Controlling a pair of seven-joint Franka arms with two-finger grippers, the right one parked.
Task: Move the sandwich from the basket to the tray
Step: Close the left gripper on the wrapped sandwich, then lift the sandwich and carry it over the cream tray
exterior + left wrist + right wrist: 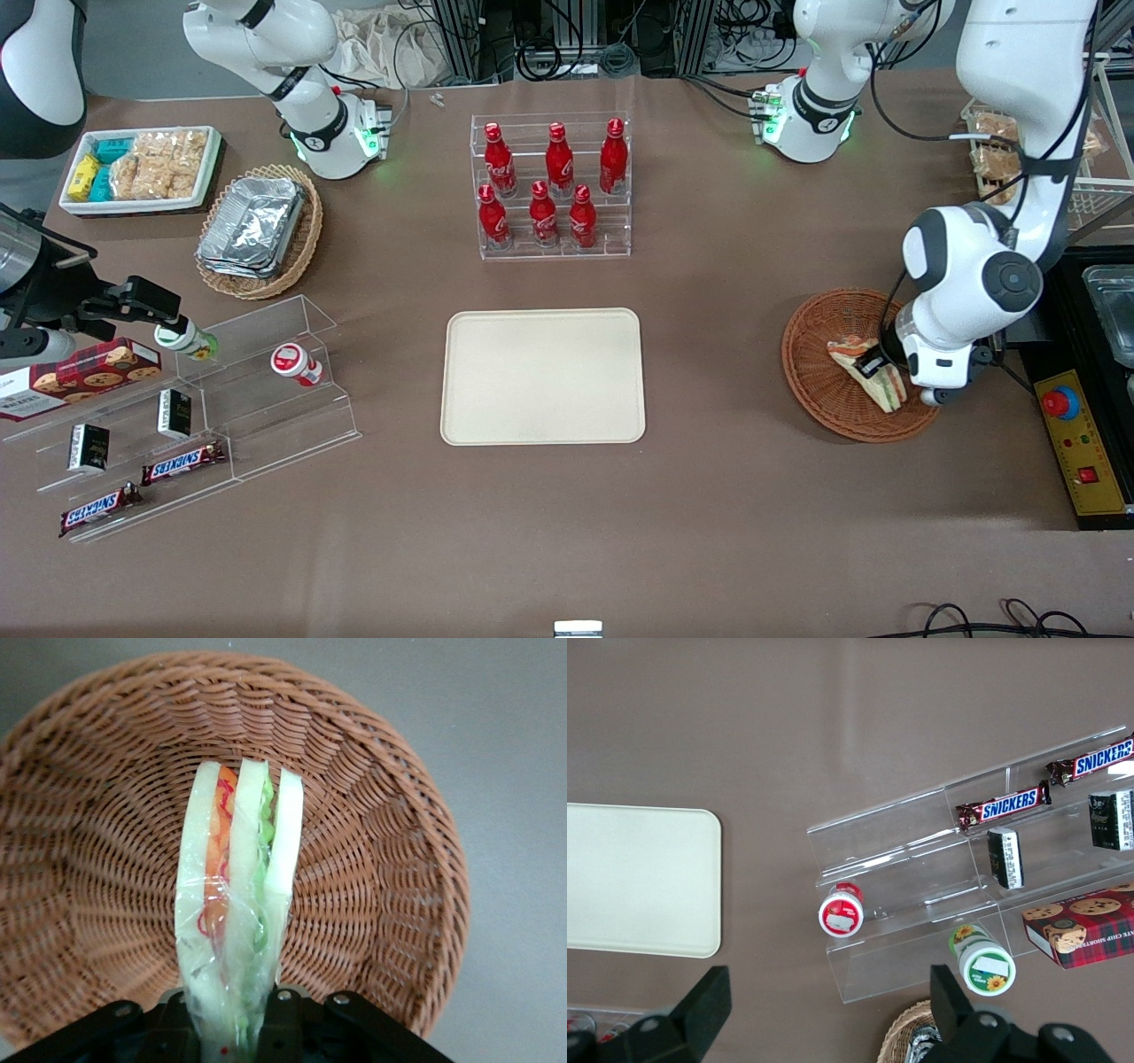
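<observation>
The sandwich point(858, 361), a wrapped pale wedge with green and orange-red filling stripes, is in the round reddish-brown wicker basket point(819, 394) toward the working arm's end of the table. My left gripper point(886, 365) is down in the basket and shut on the sandwich. In the left wrist view the black fingers point(288, 1023) press on both sides of the sandwich point(237, 877), with the gripper point(232, 1028) at its near end and the basket wall point(381, 859) all around. I cannot tell whether the sandwich rests on the basket floor. The cream tray point(542, 376) lies bare in the middle of the table.
A clear rack of red bottles point(549, 190) stands farther from the front camera than the tray. A tan basket with foil containers point(257, 229), a white snack bin point(142, 168) and a clear snack shelf point(186, 416) lie toward the parked arm's end. A yellow control box point(1081, 447) sits beside the basket.
</observation>
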